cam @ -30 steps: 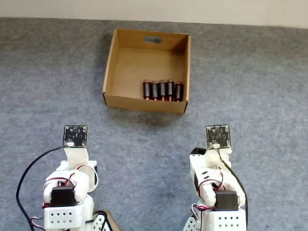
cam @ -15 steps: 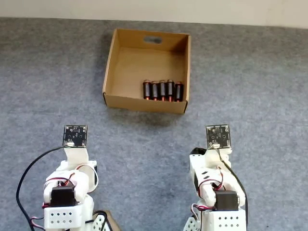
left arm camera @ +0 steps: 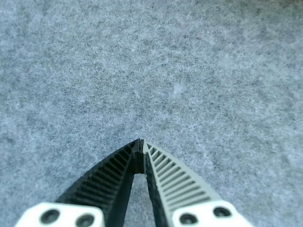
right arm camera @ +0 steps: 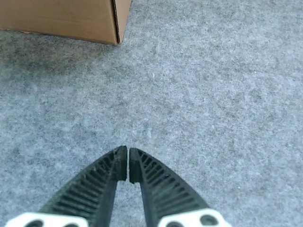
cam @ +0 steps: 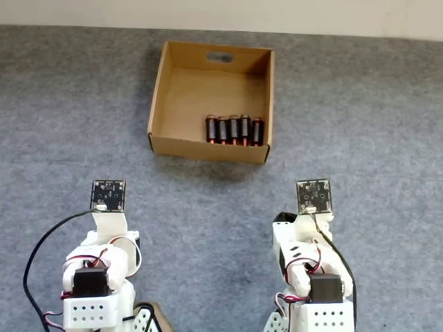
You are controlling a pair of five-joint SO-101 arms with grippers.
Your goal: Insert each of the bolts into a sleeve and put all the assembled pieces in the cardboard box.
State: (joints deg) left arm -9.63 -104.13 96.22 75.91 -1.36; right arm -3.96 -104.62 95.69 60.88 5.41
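- Left gripper point(left arm camera: 141, 144): my fingers are closed tip to tip and empty, low over the grey carpet point(left arm camera: 199, 71).
- Right gripper point(right arm camera: 128, 152): my fingers are pressed together and empty. The near corner of the cardboard box point(right arm camera: 61, 19) lies ahead.
- Carpet lies between both grippers and the box.
- Five assembled pieces point(cam: 234, 130) lie side by side inside the box, along its near wall, toward my right.

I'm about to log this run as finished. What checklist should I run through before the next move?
1. Five assembled pieces lie in a row inside the cardboard box: ok.
2. Each piece fully assembled: cannot tell, too small to judge.
3. Left pincer shut, holding nothing: ok.
4. Right pincer shut, holding nothing: ok.
5. Both pincers apart from the box: ok.
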